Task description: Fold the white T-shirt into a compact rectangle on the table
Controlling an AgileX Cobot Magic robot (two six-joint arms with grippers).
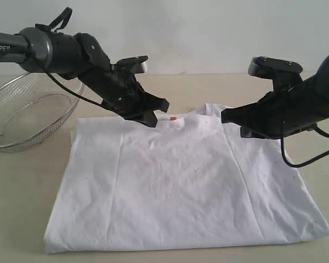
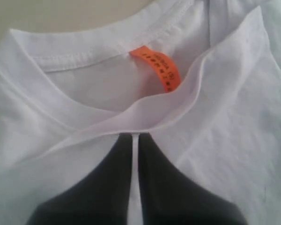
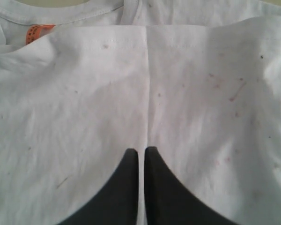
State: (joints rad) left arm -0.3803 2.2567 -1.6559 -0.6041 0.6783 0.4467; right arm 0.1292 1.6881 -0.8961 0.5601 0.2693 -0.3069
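Fingers of left gripper, right gripper together at white T-shirt; "PiPER" on left arm; orange tag illegible.

White T-shirt, plain, dotted with tiny reddish and dark flecks. Orange neck tag with small dark print. Pale beige matte surface. Silvery wire-mesh basket. Black left gripper, black right gripper. Dark grey arm with white lettering.

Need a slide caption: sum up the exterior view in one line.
Left gripper and right gripper, both shut, at the collar end of the white T-shirt lying on the table.
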